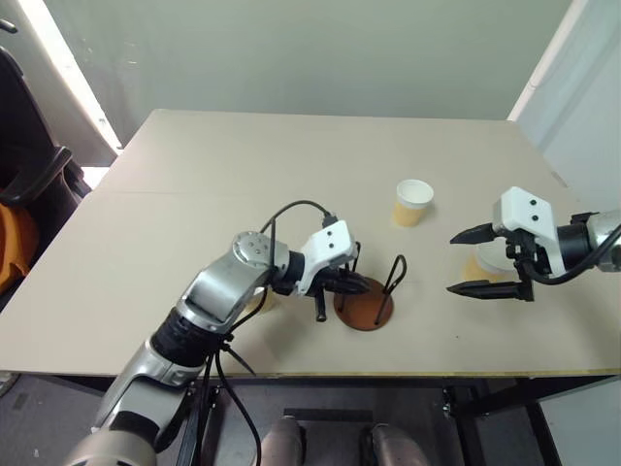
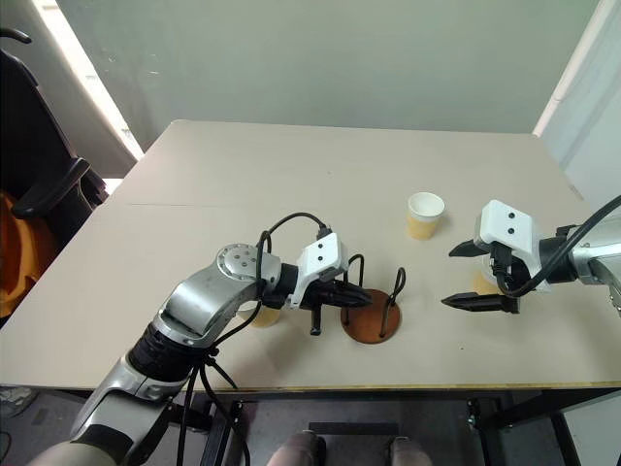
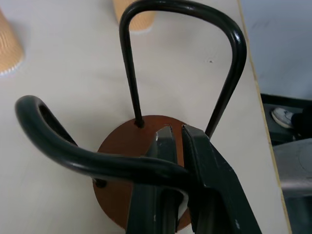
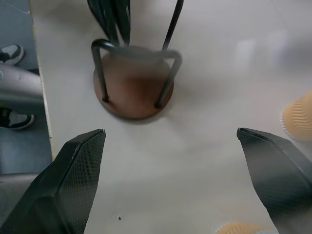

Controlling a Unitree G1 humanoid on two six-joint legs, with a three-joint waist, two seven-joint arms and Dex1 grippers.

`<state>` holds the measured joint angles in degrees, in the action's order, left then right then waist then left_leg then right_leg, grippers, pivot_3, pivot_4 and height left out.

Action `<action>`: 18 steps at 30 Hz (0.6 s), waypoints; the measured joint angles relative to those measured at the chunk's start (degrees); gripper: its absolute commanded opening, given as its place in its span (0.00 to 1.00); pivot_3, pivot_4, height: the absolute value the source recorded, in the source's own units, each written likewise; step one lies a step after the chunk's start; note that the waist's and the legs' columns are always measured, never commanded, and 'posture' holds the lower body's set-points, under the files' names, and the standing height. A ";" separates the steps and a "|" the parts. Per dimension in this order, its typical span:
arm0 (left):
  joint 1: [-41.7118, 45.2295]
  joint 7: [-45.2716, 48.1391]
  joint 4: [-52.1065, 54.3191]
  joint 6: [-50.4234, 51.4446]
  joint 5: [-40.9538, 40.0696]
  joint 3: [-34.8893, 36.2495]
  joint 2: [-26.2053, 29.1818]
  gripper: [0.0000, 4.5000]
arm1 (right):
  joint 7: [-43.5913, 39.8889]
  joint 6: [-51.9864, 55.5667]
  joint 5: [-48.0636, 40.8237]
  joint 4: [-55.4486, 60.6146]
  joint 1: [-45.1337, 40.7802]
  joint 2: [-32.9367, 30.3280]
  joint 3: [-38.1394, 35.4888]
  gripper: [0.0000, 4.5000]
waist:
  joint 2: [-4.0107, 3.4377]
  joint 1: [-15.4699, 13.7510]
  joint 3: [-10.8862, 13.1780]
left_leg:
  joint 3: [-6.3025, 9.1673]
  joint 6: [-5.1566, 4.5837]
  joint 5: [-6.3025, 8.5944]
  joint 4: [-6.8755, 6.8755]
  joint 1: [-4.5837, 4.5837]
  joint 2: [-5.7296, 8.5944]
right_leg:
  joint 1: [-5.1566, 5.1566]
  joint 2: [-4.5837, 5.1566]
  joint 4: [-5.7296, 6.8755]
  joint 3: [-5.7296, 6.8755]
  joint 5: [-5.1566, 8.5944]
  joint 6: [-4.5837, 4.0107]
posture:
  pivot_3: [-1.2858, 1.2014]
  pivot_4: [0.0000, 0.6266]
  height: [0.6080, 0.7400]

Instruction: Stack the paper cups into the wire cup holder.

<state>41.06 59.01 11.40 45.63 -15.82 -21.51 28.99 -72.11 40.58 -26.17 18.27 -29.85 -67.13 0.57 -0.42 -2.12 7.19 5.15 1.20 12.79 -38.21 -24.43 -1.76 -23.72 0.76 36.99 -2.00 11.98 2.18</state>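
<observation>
Left wrist view: left claw (image 3: 170, 134) clenched on one loop of the wire cup holder (image 1: 366, 303).
Right claw (image 1: 475, 262): wide apart, nothing in it.
Paper cups (image 1: 413, 202): on the worktop (image 1: 194, 194), none stacked.
Feel: light, easily squashed; pinch gently by the sides.

head views overhead, wrist views near holder (image 3: 141, 161)

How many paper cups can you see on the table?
3. One paper cup stands open end up toward the far side of the table; one sits partly hidden behind the right gripper; one peeks out behind the left arm, near the wire cup holder.
</observation>
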 measured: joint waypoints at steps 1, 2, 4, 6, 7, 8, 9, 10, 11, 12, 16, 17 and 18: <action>-0.04 -0.38 -0.01 0.62 -0.03 -0.09 0.00 0.19 | -0.03 0.00 0.01 0.00 0.00 0.00 0.00 1.00 | 0.00 0.00 0.00 | -0.01 0.00 0.00 0.00 0.04 0.00 | 0.03 0.00 0.00 -0.01 0.01 -0.01 | 0.52 0.24 1.00; -0.12 -0.54 -0.02 1.19 -0.08 -0.16 0.00 0.25 | -0.08 -0.01 0.03 -0.02 0.00 0.00 0.00 1.00 | 0.00 0.00 0.00 | -0.02 0.00 0.00 0.01 0.06 0.00 | 0.04 0.00 -0.01 -0.01 0.01 -0.01 | 0.52 0.24 1.00; -0.26 -0.72 -0.02 2.15 -0.32 -0.23 -0.05 0.41 | -0.21 -0.03 0.11 -0.09 -0.05 0.00 0.06 1.00 | 0.00 0.00 0.00 | -0.02 0.00 0.00 0.01 0.06 0.00 | 0.05 0.00 0.00 -0.01 0.01 -0.02 | 0.52 0.24 1.00; -0.30 -0.72 0.02 2.29 -0.32 -0.54 0.26 0.58 | -0.36 -0.13 0.40 -0.32 -0.15 0.02 0.19 1.00 | 0.00 0.00 0.00 | -0.01 0.00 0.00 0.01 0.07 0.00 | 0.05 0.00 0.00 -0.01 0.01 -0.02 | 0.52 0.24 1.00; -0.35 -0.63 0.11 2.29 -0.32 -0.85 0.48 0.66 | -0.38 -0.19 0.50 -0.54 -0.18 0.04 0.28 1.00 | 0.00 0.00 0.00 | -0.01 0.00 0.00 0.01 0.08 0.00 | 0.06 0.00 -0.01 -0.02 0.01 -0.02 | 0.52 0.24 1.00; -0.43 -0.61 0.30 2.29 -0.32 -1.08 0.72 0.75 | -0.38 -0.21 0.55 -0.70 -0.18 0.05 0.33 1.00 | 0.00 0.00 0.00 | -0.02 0.00 0.00 0.02 0.08 0.00 | 0.05 0.00 -0.01 -0.02 0.01 -0.02 | 0.52 0.24 1.00; -0.53 -0.55 0.70 2.19 -0.30 -1.28 1.12 0.83 | -0.42 -0.26 0.59 -0.80 -0.19 0.06 0.39 1.00 | 0.00 0.00 0.00 | -0.02 0.00 0.00 0.02 0.08 0.00 | 0.05 0.00 -0.01 -0.02 0.02 -0.02 | 0.52 0.24 1.00; -0.56 -0.39 1.04 1.94 -0.28 -1.32 1.52 0.90 | -0.47 -0.32 0.61 -0.92 -0.20 0.06 0.44 1.00 | 0.00 0.00 0.00 | -0.02 0.00 0.00 0.03 0.08 0.00 | 0.05 0.00 -0.01 -0.02 0.02 -0.03 | 0.52 0.24 1.00; -0.56 -0.25 1.31 1.30 -0.20 -1.31 1.97 0.99 | -0.56 -0.55 0.66 -1.18 -0.24 0.06 0.48 1.00 | 0.00 0.00 0.00 | -0.01 0.00 0.00 0.04 0.08 0.00 | 0.05 -0.01 -0.01 -0.02 0.02 -0.03 | 0.52 0.24 1.00; -0.56 -0.16 1.45 0.77 -0.12 -1.32 2.39 0.99 | -0.64 -0.72 0.73 -1.34 -0.31 0.06 0.50 1.00 | 0.00 0.00 0.00 | -0.01 0.00 0.00 0.05 0.08 0.00 | 0.05 0.00 -0.01 -0.02 0.02 -0.04 | 0.52 0.24 1.00; -0.01 2.50 2.23 -2.05 0.91 -1.94 7.19 0.99 | -1.47 -2.57 2.57 -4.27 -1.14 -0.80 0.71 1.00 | 0.00 0.03 0.00 | 0.00 0.00 0.00 0.10 0.10 0.00 | 0.04 -0.01 -0.03 -0.04 0.05 -0.08 | 0.52 0.24 1.00; 0.22 3.59 2.33 -3.14 1.10 -1.88 8.70 0.99 | -1.81 -3.27 3.39 -5.27 -1.16 -1.47 0.74 1.00 | 0.01 0.01 0.01 | 0.01 0.00 0.01 0.11 0.09 0.00 | 0.03 -0.02 -0.03 -0.04 0.07 -0.11 | 0.52 0.24 1.00; 0.38 4.58 2.40 -4.32 1.29 -1.65 10.21 0.99 | -2.08 -3.92 4.13 -6.39 -1.17 -2.18 0.75 1.00 | 0.00 0.01 0.01 | 0.03 -0.01 0.01 0.14 0.10 0.00 | 0.03 -0.01 -0.03 -0.04 0.08 -0.12 | 0.52 0.24 1.00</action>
<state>41.44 63.59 13.79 41.32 -14.53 -23.16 39.20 -74.19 36.66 -22.04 11.88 -31.02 -69.32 1.32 -0.41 -2.12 7.20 5.18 1.19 12.80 -38.07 -24.33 -1.76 -23.69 0.75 36.95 -2.04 12.06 2.05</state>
